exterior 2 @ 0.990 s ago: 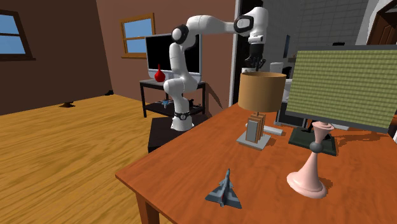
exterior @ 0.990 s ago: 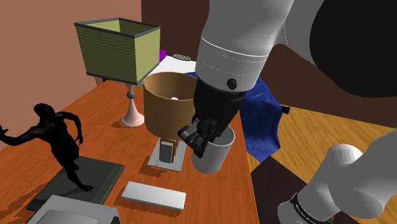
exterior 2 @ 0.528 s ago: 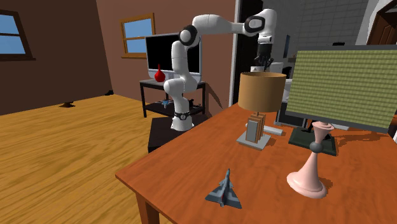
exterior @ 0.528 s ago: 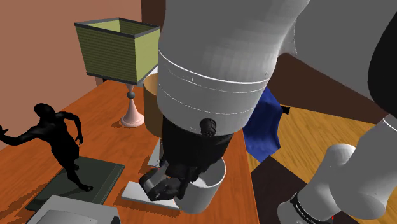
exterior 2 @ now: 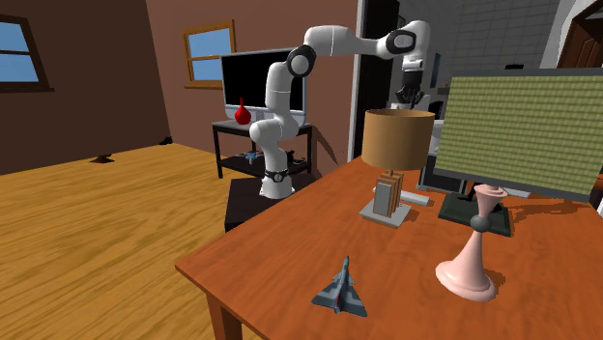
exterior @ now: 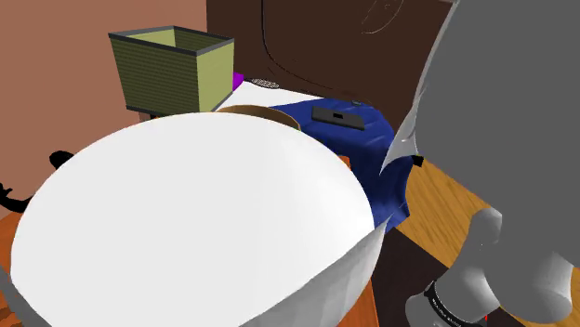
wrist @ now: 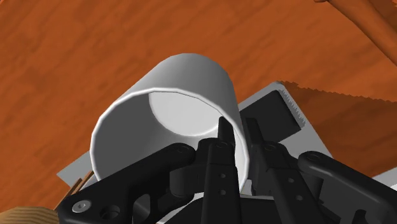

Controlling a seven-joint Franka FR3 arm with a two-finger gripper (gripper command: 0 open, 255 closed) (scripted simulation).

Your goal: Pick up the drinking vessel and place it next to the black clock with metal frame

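Observation:
In the wrist view a white cup [wrist: 172,102] hangs over the orange-brown wooden table [wrist: 76,51]. My gripper [wrist: 236,130] is shut on its rim, with one black finger [wrist: 224,140] inside the cup and the other outside the wall. Below the cup lies a flat grey-framed slab with a black panel [wrist: 280,111]. In the second exterior view my gripper [exterior 2: 410,94] hangs high above the table's far end, behind the brown lampshade [exterior 2: 397,138]. The arm's white shell [exterior: 195,223] covers the table in the shoulder view.
An olive square lampshade [exterior: 172,67] on a pink foot [exterior 2: 470,266] stands on the table. A small frame on a grey base [exterior 2: 388,198] sits under the brown shade. A toy jet [exterior 2: 340,287] lies near the front edge. Blue cloth [exterior: 376,153] lies beyond the table.
The arm has carried the cup slightly toward the second exterior view's right, still behind the brown shade. It swung close to the shoulder camera and now blocks the table there.

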